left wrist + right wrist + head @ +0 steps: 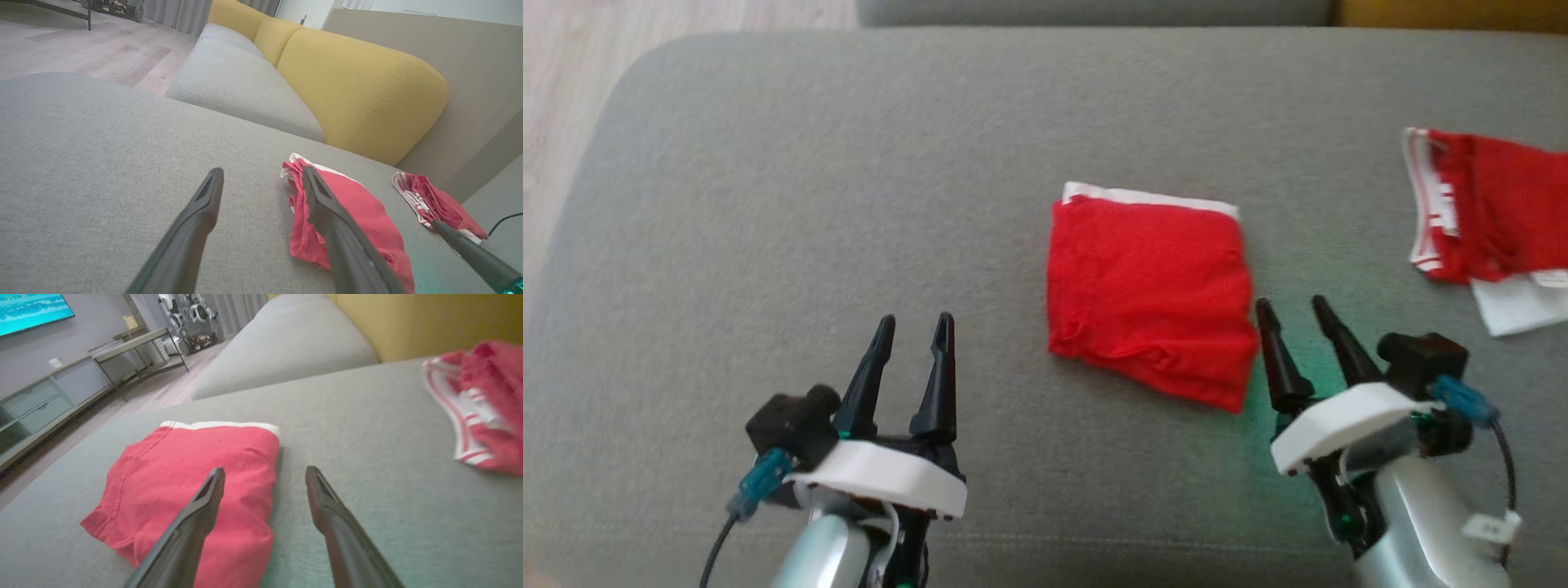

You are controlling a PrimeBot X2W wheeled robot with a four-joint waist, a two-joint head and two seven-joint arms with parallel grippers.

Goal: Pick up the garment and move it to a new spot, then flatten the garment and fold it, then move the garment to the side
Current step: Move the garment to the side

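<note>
The red garment lay folded into a compact, nearly square packet a little right of the middle of the grey sofa cushion. Its white waistband ran side to side along the packet's far edge. Judged from that tidy shape, the folding looked done and only the move to the side remained. The right claw was plainly the nearer one. Its two dark fingers stood spread and empty, pointing toward the cushion's far edge, with the inner fingertip just beside the packet's near right corner. The garment therefore lay to that claw's left and slightly farther off, not between its fingers. The left claw, likewise spread wide and holding nothing, hovered near the cushion's front edge, well apart from the packet's left side. A second red-and-white garment sat crumpled at the cushion's right edge, which would probably limit where the packet could go. As the packet showed no clear long axis, a pinch on its right-hand fold seemed the likeliest approach.
</note>
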